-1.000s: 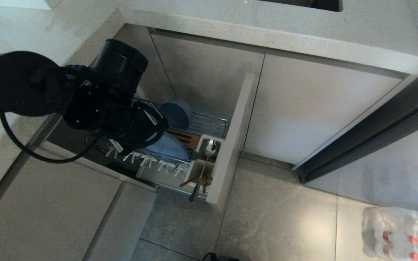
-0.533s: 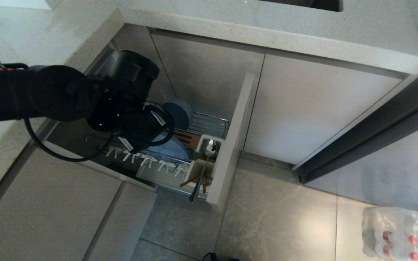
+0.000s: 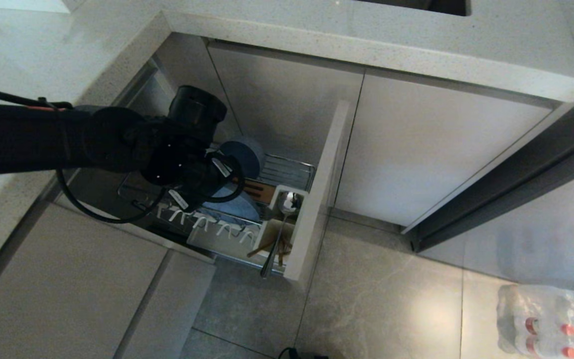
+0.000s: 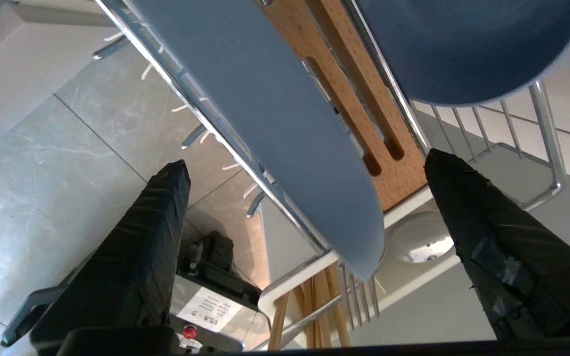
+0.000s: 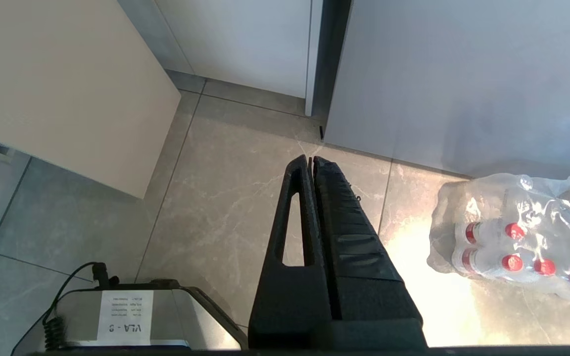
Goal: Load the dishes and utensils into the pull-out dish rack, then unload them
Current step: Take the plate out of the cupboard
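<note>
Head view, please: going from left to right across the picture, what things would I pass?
The robot's left arm → light-blue plate standing in the pull-out dish rack → silver spoon in the white utensil cup → beige front panel → wrapped pack of bottles on the floor.

A pale speckled stone countertop [image 3: 366,45] runs in an L around the corner of a kitchen. Below it stand flat, handleless cabinet doors [image 3: 431,144] in light grey. The floor [image 3: 391,309] is laid with large grey marbled tiles with thin joints, and a bright patch of light glares off it. A shrink-wrapped pack of red-capped bottles [image 5: 517,237] lies on the tiles near a dark vertical post [image 5: 329,59] between cabinet fronts.
</note>
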Controlling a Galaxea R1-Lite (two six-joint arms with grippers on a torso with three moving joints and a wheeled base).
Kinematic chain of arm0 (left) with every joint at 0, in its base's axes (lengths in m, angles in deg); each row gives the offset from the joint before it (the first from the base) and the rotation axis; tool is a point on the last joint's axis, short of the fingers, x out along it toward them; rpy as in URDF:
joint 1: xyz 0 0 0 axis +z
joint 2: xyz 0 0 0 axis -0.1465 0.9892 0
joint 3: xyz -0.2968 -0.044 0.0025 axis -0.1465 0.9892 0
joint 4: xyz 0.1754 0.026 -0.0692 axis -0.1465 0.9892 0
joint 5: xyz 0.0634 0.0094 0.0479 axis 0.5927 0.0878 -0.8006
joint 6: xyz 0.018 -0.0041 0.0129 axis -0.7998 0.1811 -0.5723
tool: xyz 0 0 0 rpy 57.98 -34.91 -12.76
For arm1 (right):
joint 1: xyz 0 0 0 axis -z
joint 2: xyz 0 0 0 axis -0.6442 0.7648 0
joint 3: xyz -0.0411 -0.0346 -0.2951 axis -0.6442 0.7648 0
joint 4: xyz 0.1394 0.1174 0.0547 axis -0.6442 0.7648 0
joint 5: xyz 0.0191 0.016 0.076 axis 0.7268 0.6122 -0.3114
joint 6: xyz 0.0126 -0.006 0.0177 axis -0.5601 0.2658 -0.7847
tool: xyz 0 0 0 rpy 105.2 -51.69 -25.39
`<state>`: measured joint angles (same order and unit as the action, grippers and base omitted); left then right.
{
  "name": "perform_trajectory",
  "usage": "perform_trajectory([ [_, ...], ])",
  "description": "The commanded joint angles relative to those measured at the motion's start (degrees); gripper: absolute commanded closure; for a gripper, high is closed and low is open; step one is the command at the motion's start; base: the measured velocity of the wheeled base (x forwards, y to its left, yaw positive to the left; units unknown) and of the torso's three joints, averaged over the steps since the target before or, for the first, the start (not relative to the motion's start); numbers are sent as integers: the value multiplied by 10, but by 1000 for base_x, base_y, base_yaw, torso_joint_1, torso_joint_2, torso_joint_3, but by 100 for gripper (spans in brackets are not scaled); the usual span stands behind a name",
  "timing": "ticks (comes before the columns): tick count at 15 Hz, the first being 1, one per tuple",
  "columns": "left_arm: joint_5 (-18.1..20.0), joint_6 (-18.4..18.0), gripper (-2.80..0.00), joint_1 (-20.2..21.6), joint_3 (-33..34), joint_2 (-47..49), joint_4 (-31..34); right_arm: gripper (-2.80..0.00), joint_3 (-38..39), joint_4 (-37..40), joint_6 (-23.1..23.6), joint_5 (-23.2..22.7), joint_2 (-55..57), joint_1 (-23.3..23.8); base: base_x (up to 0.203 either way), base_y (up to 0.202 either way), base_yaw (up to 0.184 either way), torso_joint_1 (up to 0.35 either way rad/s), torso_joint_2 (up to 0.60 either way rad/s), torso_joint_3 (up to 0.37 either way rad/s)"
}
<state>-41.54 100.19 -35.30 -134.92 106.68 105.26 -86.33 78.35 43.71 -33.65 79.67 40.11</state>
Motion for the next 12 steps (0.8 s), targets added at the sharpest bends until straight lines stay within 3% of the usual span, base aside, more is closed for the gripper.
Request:
perform_trajectory([
  [1,-2,3,-280,4,-3,7,1,0,0,0,0,0,1,0,0,0,0,0,0,0],
  [7,-3,-5,-280,11,-6,11,-7,0,0,0,0,0,1,0,0,0,0,0,0,0],
  [8,-3,-6,0,11,-6,11,-7,0,0,0,0,0,1,0,0,0,0,0,0,0],
  [12,-3,-6,0,11,-7,9,-5,0,0,0,0,0,1,0,0,0,0,0,0,0],
])
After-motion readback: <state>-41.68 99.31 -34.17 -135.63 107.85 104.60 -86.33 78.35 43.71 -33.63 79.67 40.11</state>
